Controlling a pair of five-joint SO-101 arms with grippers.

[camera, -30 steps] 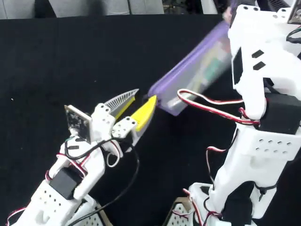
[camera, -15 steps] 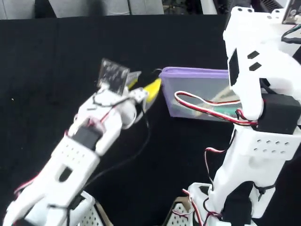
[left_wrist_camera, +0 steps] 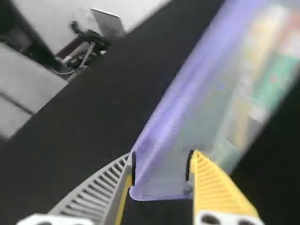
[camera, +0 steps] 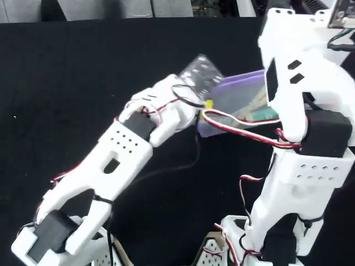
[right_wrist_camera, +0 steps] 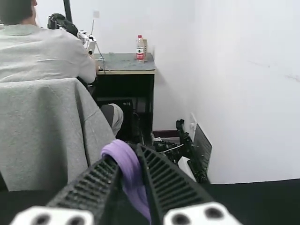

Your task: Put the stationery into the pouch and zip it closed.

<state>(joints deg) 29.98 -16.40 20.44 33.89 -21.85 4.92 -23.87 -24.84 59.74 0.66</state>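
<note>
1. The pouch [camera: 236,88], with stationery [camera: 256,113] showing through its clear side, hangs tilted over the black table [camera: 72,66], right of centre.
2. The left gripper [left_wrist_camera: 161,171] has its fingers part open around the pouch's left end.
3. The right gripper [right_wrist_camera: 126,166] is clamped tight on a purple edge of the pouch.

From above we look down on the black table [camera: 83,72]. Our left wrist camera sits close against the pouch [left_wrist_camera: 201,108], facing along the table; the right looks level into the room [right_wrist_camera: 225,70]. All share the pouch.
</note>
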